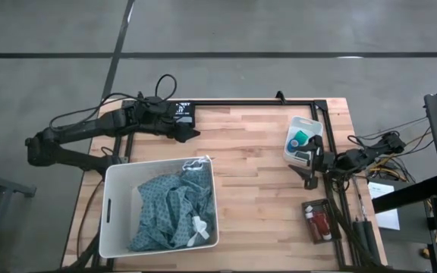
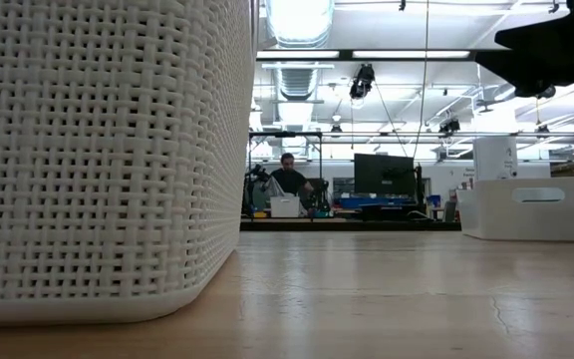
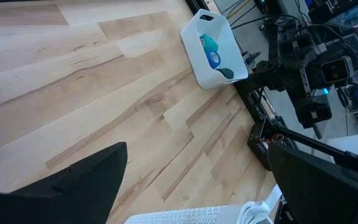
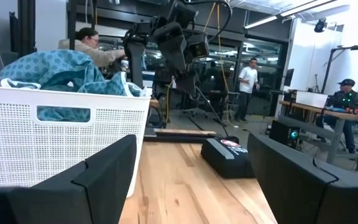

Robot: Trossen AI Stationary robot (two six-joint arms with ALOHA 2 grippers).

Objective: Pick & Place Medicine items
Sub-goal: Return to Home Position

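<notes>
1. Over the light wooden plank table, seen from above, the sorting looks finished, and I judge that only parking both arms is left.
   - The left gripper hangs at the far left, just inside the black rail.
   - The right gripper sits at the right edge, just near of the small white plastic bin holding the teal-green round roll.
   - The red bottles with white caps lie in the small black bin at the near right.
   - The big white woven basket at the near left holds the blue-grey patterned cloths.
2. At table height, the basket's wall fills the left and the small white bin stands at the far right under a dark piece of arm. A person sits in the room behind.
3. From the left wrist, that gripper's fingers are spread wide with nothing between them. The small blue round piece lies beside the roll in the white bin, with the right arm beyond.
4. From the right wrist, the fingers are likewise wide apart and empty.
   - A flat black box lies on the table near the left arm, and people stand behind.
   - The right gripper should probably rise before it swings, since the white bin and the rail are just beside it.
   - The left should pull back clear of the basket rim.
</notes>
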